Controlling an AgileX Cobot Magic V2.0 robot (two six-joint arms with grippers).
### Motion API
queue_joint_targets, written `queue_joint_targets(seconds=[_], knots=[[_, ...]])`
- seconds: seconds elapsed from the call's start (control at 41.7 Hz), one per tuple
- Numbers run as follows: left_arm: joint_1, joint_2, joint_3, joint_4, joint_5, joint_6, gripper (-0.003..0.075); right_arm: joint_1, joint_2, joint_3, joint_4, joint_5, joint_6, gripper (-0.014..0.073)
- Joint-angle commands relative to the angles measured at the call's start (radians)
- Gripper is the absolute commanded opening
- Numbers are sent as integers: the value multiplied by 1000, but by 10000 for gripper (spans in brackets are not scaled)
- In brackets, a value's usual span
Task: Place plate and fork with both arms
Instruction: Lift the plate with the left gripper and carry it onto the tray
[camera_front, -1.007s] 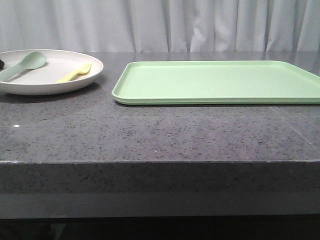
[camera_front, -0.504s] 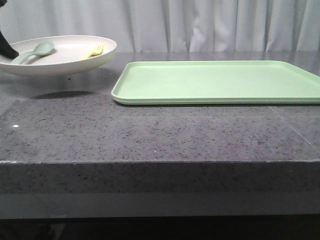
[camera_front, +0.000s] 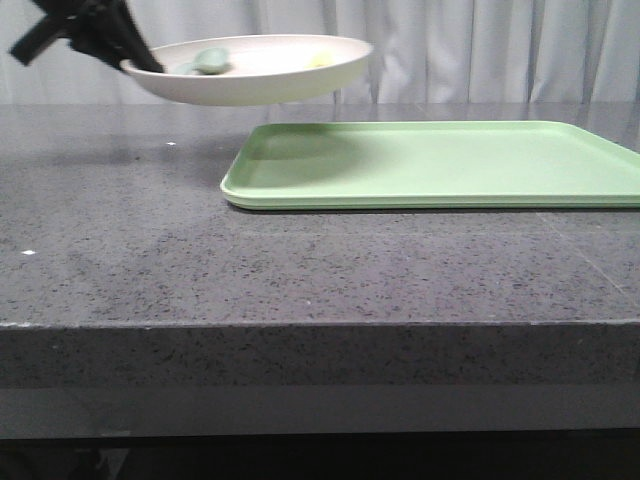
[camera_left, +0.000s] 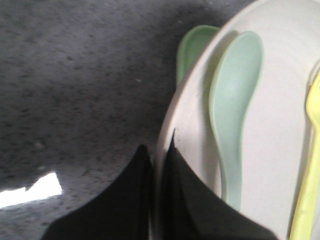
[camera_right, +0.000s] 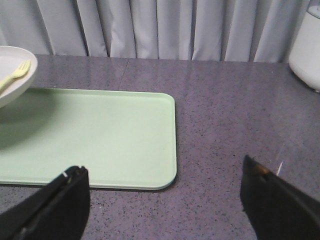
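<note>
Above the tabletop (camera_front: 300, 270), the plate (camera_front: 250, 75) hangs in the air, carried by the left hand (camera_front: 125, 55), whose black fingers (camera_left: 180, 200) pinch the rim at the plate's nine o'clock edge as the front view shows it, one finger inside the rim and one outside. The plate's three o'clock edge reaches over the left part of the green tray (camera_front: 440, 165), without touching it. Inside the plate lie the spoon (camera_left: 232, 105) and, beside it, the yellow fork (camera_left: 310, 165); in the front view only a pale yellow speck of the fork shows past the rim. The tray lies flat on the tabletop, stretching off toward three o'clock. The right hand (camera_right: 165, 200) stands wide, holding nothing, its two dark fingers (camera_right: 55, 200) well apart, and it looks down on the far end of the tray. A white rounded container (camera_right: 306, 42) stands at the edge of the right wrist view, before the grey curtain (camera_right: 165, 27).
</note>
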Motion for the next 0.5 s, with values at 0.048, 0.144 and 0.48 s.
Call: queue_joint_targets(seconds=[0.048, 0.144, 0.48], knots=[[-101, -36, -36, -24, -89, -102, -18, -3, 15, -32, -11, -77, -5, 633], [-158, -18, -36, 1, -140, -159, -18, -3, 15, -32, -11, -77, -5, 633], [-327, 43, -36, 116, -305, -304, -18, -3, 15, -32, -11, -77, -5, 633]])
